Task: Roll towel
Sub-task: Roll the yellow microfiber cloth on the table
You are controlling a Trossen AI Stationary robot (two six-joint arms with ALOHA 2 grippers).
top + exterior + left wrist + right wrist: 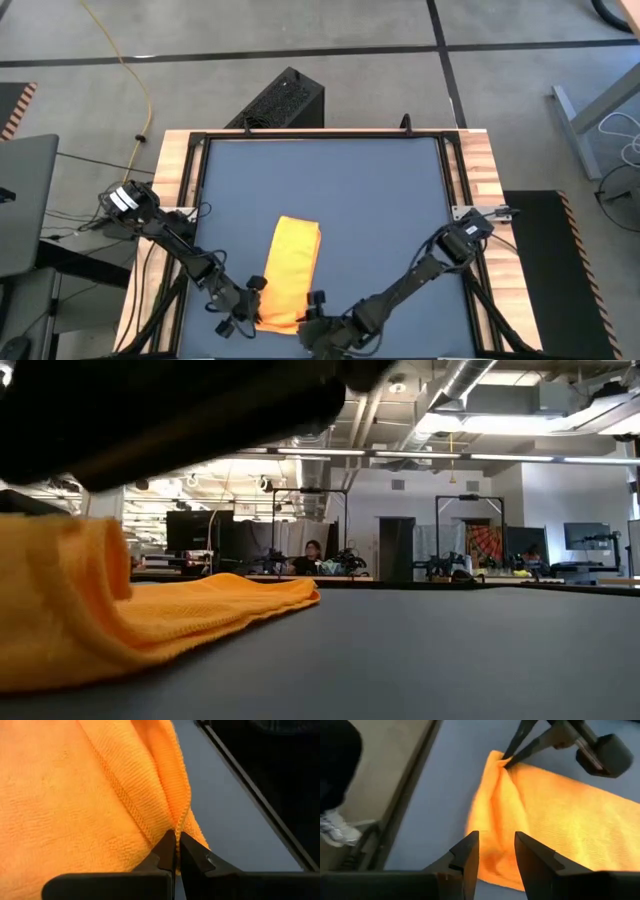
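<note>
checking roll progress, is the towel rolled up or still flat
Mostly flat: the towel lies as a long folded strip, only its near end bunched where the left gripper pinches it.

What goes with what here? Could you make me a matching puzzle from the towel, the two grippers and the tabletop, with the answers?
Things:
1. towel
2. left gripper
3. right gripper
4. tabletop

States:
A. blue-grey, bare over its far half
B. open, holding nothing, at the towel's near end
C. yellow-orange, folded into a long strip, its near end lifted
D. shut on a corner of the cloth

Pairs: 1-C, 2-D, 3-B, 4-A
</note>
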